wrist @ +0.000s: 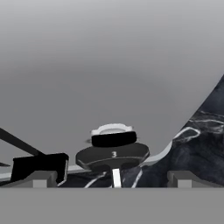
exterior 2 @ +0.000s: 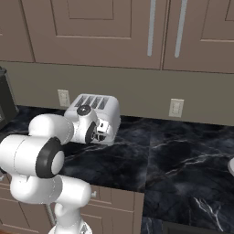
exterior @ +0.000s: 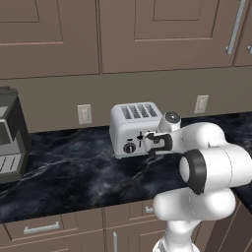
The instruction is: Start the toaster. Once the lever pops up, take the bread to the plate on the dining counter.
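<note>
Gripper (wrist: pixel 112 183), jaws spread wide and empty, close against the toaster (exterior: pixel 129 125) front, knob (wrist: pixel 112 155) at 12 o'clock; starting step, lever press judged next

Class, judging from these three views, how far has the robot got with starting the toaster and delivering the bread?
Done: the arm has reached the toaster on the marble worktop. In hand: the open end effector sits right at the toaster's front face, with a black knob close up in the hand view; nothing is gripped. Left: pressing the lever, waiting for the pop-up, then carrying the bread to the plate.
</note>
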